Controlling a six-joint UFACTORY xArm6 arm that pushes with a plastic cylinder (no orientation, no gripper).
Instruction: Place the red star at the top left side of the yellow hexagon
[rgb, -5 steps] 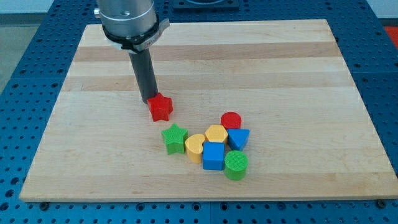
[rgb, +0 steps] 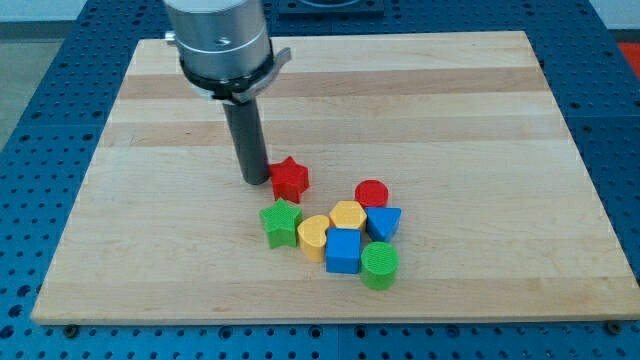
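1. The wooden board (rgb: 330, 120) fills most of the view, resting on a blue pegboard table (rgb: 40, 120) that shows around its edges.
2. The arm's metal housing (rgb: 222, 45) comes in from the view's top, left of centre, and ends in a straight dark rod (rgb: 247, 135) – there are no jaws to open or close, and it holds nothing.
3. My tip (rgb: 257, 181) sits on the board at the left side of the red star (rgb: 290, 179), touching it or just beside it; I cannot tell which.
4. The red star lies up and to the left of the yellow hexagon (rgb: 348, 214), near it but apart from it.
5. The other blocks crowd close together toward the view's bottom, right of centre – the yellow hexagon is in the middle of the cluster.
6. A blue cube (rgb: 343, 250) sits just below the hexagon, with a green cylinder (rgb: 379, 265) at its right.
7. A blue triangle (rgb: 384, 222) is just right of the hexagon, and a red cylinder (rgb: 372, 193) lies above that.
8. A yellow heart-like block (rgb: 313, 236) sits at the hexagon's lower left, and a green star (rgb: 281, 222) lies at the cluster's left end, below the red star.
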